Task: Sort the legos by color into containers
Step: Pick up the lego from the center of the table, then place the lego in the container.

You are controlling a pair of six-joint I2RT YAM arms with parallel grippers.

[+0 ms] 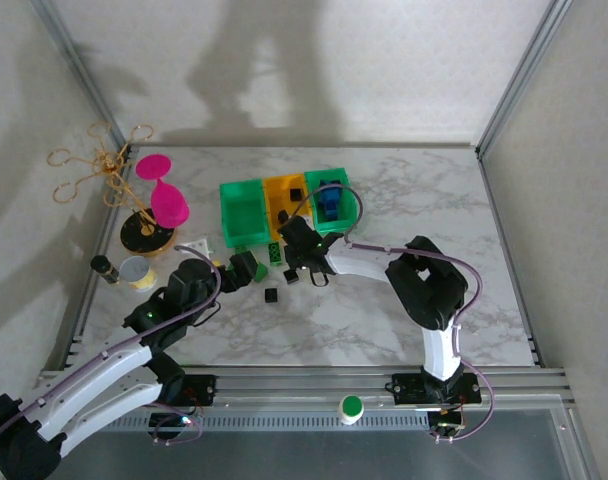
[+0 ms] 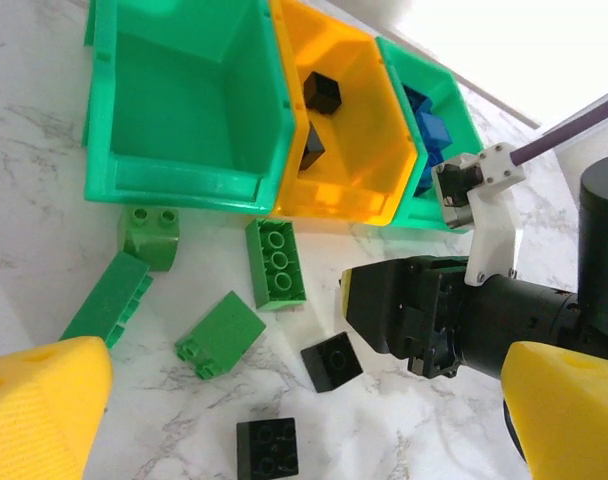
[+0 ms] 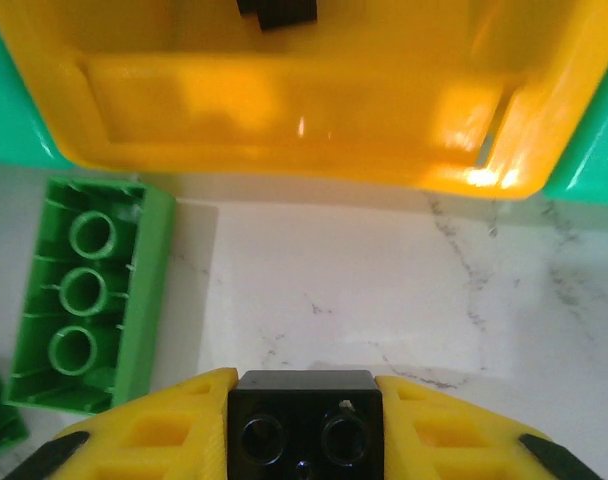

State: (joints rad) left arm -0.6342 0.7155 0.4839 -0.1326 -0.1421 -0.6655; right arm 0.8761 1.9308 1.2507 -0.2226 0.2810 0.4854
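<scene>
In the right wrist view my right gripper (image 3: 304, 432) is shut on a black lego (image 3: 304, 415), low over the marble in front of the orange container (image 3: 304, 100). A green lego (image 3: 84, 295) lies to its left. The left wrist view has the left green container (image 2: 174, 180), the orange one (image 2: 354, 195) with two black legos (image 2: 322, 92), and the right green one (image 2: 454, 110) with blue legos (image 2: 430, 130). Several green legos (image 2: 220, 334) and two black ones (image 2: 267, 448) lie in front. My left gripper (image 2: 304, 420) is open above them. From above, the right gripper (image 1: 300, 264) and the left gripper (image 1: 246, 268) are close together.
A pink cup hangs on a gold wire stand (image 1: 99, 165) at the back left, with a small can (image 1: 136, 270) near the left arm. A green round button (image 1: 352, 405) sits on the front rail. Metal frame posts border the table.
</scene>
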